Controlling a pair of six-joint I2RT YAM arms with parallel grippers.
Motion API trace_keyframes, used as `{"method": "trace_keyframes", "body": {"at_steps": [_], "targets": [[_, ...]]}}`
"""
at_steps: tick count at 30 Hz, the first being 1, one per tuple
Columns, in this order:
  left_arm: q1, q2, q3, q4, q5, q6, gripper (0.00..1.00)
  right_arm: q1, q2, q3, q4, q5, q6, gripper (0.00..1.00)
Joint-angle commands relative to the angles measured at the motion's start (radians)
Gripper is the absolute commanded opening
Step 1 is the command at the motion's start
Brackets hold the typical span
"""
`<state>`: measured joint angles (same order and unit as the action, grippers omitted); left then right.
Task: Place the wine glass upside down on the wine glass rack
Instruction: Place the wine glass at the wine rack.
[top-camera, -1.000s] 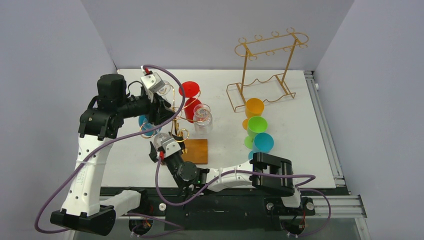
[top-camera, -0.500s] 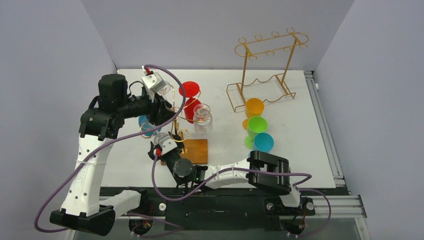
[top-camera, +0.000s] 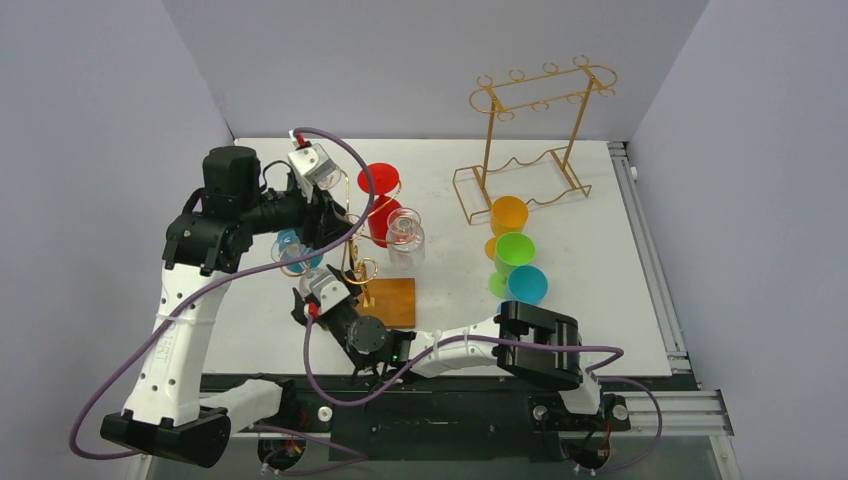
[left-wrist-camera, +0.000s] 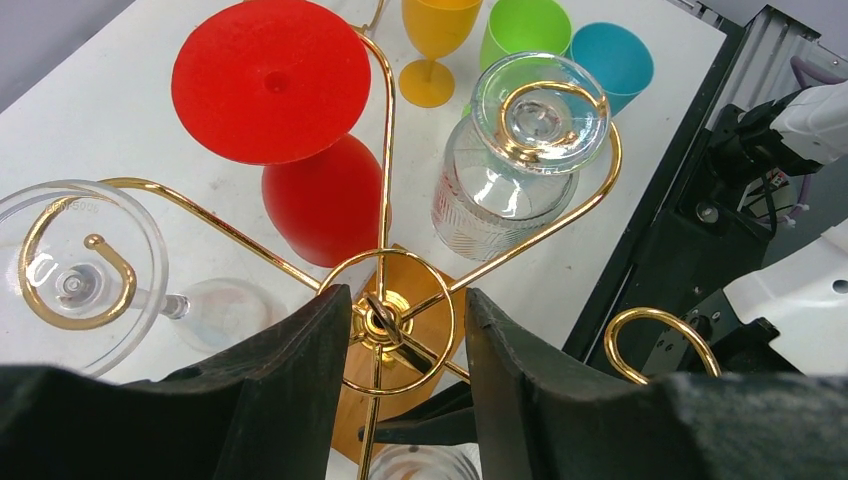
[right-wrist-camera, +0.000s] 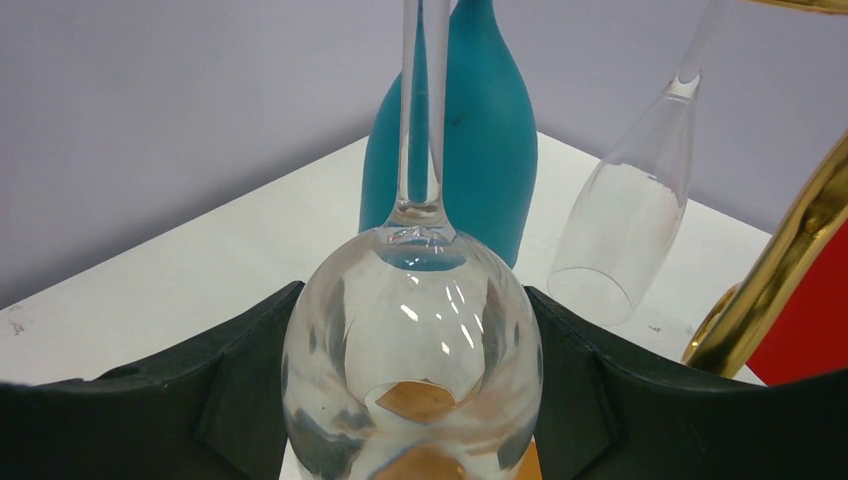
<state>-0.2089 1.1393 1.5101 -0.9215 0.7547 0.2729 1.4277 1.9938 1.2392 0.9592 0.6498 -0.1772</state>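
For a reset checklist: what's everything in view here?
wine glass rack: 1, gold wire, brown base, centre-left of table
frame rack: 1, gold wire, far right
red glass: 1, red, hung inverted on wine glass rack
teal glass: 1, teal, hung there too
ribbed glass: 1, clear, hung there
flute: 1, clear, hung tilted
wine glass: 1, clear, inverted, held beside rack
goblets: 3, orange, green, blue, upright near frame rack
table: 1, white
left gripper: 1, black, around rack's top ring
right gripper: 1, black, gripping wine glass bowl

Far right of desk (top-camera: 600, 250): tall gold wire frame rack (top-camera: 489, 150), standing upright.
Just in front: orange goblet (top-camera: 508, 214), green goblet (top-camera: 515, 250), blue goblet (top-camera: 527, 285), bunched together.
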Motion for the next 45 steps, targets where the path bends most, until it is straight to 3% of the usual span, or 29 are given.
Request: {"method": "trace_keyframes", "body": {"at_steps": [1, 18, 22, 23, 24, 35, 45], "targets": [[-0.007, 0.003, 0.042, 0.023, -0.013, 0.009, 0.42, 0.011, -0.04, -0.017, 0.107, -0.09, -0.028, 0.0], [-0.008, 0.027, 0.068, 0.018, -0.047, 0.021, 0.41, 0.057, -0.099, -0.131, 0.196, -0.061, -0.088, 0.0], [-0.009, 0.033, 0.071, 0.018, -0.057, 0.025, 0.41, 0.057, -0.099, -0.147, 0.185, -0.031, -0.064, 0.41], [-0.009, 0.035, 0.074, 0.018, -0.058, 0.025, 0.41, 0.057, -0.103, -0.149, 0.176, -0.03, -0.057, 0.59], [-0.008, 0.038, 0.076, 0.018, -0.059, 0.025, 0.41, 0.057, -0.105, -0.15, 0.165, -0.028, -0.054, 0.66], [-0.009, 0.058, 0.093, 0.023, -0.062, 0.007, 0.4, 0.061, -0.146, -0.153, 0.046, -0.142, -0.025, 0.69], [-0.012, 0.066, 0.105, 0.005, -0.075, 0.014, 0.39, 0.048, -0.051, -0.155, 0.113, -0.175, -0.037, 0.7]]}}
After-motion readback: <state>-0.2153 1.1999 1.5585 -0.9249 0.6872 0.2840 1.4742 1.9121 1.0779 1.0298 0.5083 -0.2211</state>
